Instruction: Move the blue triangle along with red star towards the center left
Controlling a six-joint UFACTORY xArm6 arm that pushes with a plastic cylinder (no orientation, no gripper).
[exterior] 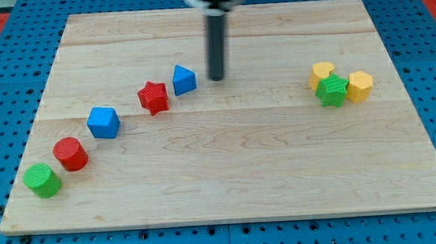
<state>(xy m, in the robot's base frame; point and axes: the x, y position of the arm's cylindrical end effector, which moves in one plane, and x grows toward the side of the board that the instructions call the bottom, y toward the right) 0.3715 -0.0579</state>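
Observation:
The blue triangle (183, 79) lies on the wooden board at the upper middle-left. The red star (154, 97) sits just to its lower left, almost touching it. My tip (216, 79) is on the board a short way to the right of the blue triangle, not touching it. The dark rod rises from the tip to the view's top.
A blue cube (103, 122), a red cylinder (71, 153) and a green cylinder (42, 180) run in a diagonal line toward the lower left corner. At the right, a yellow heart (321, 73), a green star (333, 90) and a yellow hexagon (360, 85) cluster together.

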